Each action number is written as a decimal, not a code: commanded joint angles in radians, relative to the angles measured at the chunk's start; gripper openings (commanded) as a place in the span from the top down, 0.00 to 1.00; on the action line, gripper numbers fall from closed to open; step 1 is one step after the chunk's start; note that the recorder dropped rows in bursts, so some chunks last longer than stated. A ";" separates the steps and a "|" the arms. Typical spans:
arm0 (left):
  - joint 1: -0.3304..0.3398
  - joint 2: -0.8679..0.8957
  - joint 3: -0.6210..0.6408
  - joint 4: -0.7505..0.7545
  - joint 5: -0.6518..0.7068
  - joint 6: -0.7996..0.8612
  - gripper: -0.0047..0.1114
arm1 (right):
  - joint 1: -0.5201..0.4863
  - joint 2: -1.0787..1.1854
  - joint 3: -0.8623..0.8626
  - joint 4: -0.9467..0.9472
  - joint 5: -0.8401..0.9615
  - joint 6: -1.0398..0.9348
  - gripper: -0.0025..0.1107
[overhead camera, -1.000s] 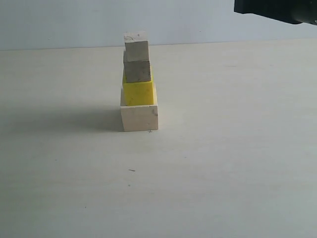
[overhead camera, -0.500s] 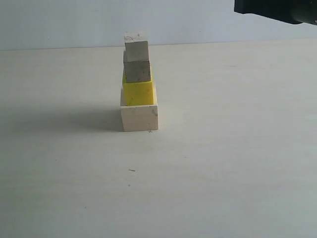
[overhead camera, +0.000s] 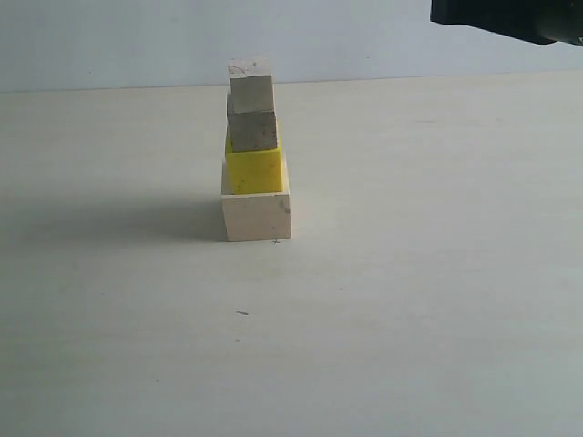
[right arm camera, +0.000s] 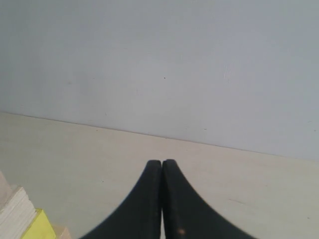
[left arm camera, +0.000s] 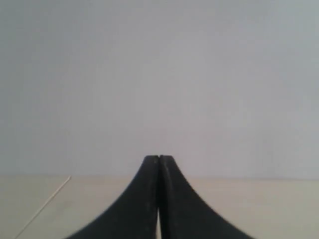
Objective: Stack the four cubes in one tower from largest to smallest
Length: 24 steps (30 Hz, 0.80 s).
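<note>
— Where do the cubes stand?

— All four are in one tower point(overhead camera: 254, 150) on the pale table point(overhead camera: 410, 291), left of the middle in the exterior view. The large wooden cube point(overhead camera: 257, 217) sits on the table, the yellow cube point(overhead camera: 255, 171) rests on it, then the medium wooden cube point(overhead camera: 252, 131), and the small wooden cube point(overhead camera: 250, 91) is on top. The upper two look grey in this light and sit slightly toward the left side of the yellow one.

— Is anything touching it?

— No. Only a dark housing point(overhead camera: 510, 20) shows at the upper right corner, well apart from the column.

— And the fingers?

— The left gripper point(left arm camera: 159, 158) has its two black fingers pressed together with nothing between them, pointing at the plain wall point(left arm camera: 159, 74) above the table edge. The right gripper point(right arm camera: 162, 162) is likewise closed on nothing. At the corner of its wrist view, a slice of the yellow cube point(right arm camera: 40, 226) shows beside a layered pale wood edge; I cannot tell which wooden cube that is.
</note>
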 commanded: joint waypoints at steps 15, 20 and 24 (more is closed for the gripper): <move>0.111 -0.184 0.179 0.081 0.219 -0.090 0.96 | -0.005 -0.007 0.004 -0.001 -0.006 0.002 0.98; 0.046 -0.184 0.205 0.138 0.223 -0.090 0.96 | -0.005 -0.007 0.004 -0.001 -0.006 0.002 0.98; -0.007 -0.184 0.205 0.166 0.232 -0.090 0.96 | -0.005 -0.007 0.004 -0.001 -0.006 0.002 0.98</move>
